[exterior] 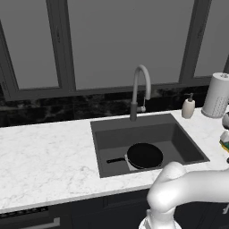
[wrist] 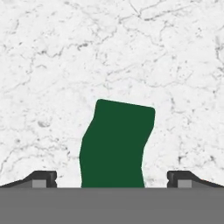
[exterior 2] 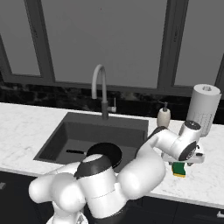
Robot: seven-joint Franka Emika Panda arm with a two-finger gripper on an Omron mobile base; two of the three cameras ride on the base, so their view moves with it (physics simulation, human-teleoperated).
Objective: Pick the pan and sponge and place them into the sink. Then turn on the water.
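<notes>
With the pan [exterior: 144,155] lying in the sink [exterior: 107,138], we see the claw [wrist: 112,181] poised over the sponge [wrist: 116,144] on the marble surface [wrist: 52,65] right of the basin, jaws spread wide and holding nothing. The green top sits between the two tips, seemingly a shade left of centre. We judge a clean grasp calls for a straight descent, closing only once both tips flank the sponge's sides. The faucet [exterior: 139,89] runs dry.
</notes>
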